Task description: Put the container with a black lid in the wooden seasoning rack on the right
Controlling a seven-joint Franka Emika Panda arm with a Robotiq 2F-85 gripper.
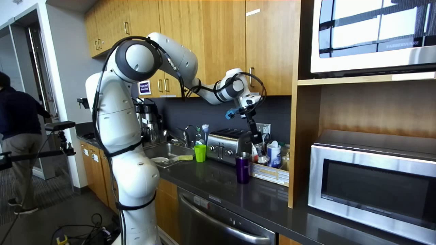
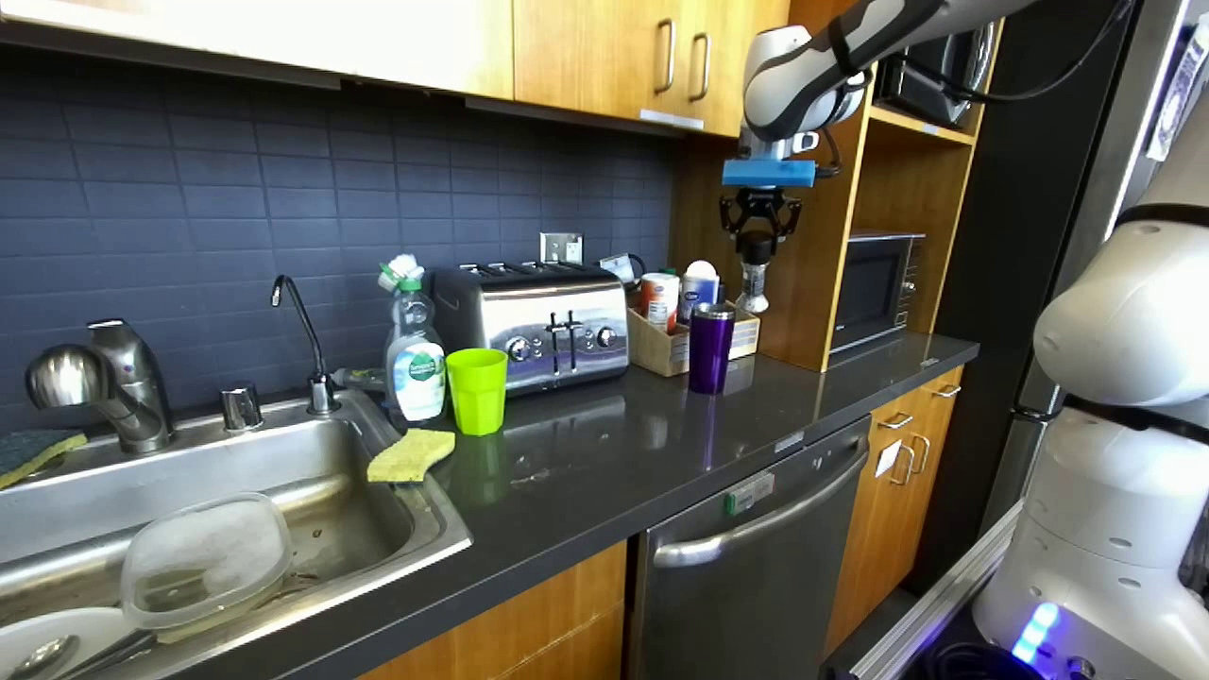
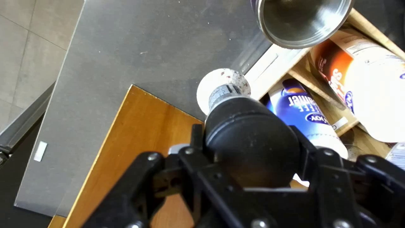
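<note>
Black is the lid [image 3: 250, 126] between the fingers [image 3: 196, 137] of the gripper [image 2: 757, 240], and the hold looks firm: they lie against its opposite sides, parted only by its width. So the container [image 2: 754, 283] hangs by its top directly below the gripper, its clear body pointing downward. Its long axis is near to upright, though in an exterior view its foot [image 1: 263, 159] comes a little aside from the lid.

The wooden rack [image 1: 269, 173] is also lower than the gripper, and on this relation, I believe, the coming move turns. In the wrist view the foot shows against the bench [image 3: 152, 57], just outside the rack's wall; the slots lie to one side, where a blue bottle [image 3: 299, 110] stands below and beside the gripper. I therefore judge that a short sideways shift should come first, and then a straight lowering. How high the foot is above the rack's rim, I cannot tell surely.

On the opposite side of the gripper is the cupboard wall [image 3: 145, 126], so there is, I think, little room for swinging that way. The purple cup [image 2: 710, 349] stands lower than the gripper, just in front of the rack, and could be knocked if the path goes wide.
</note>
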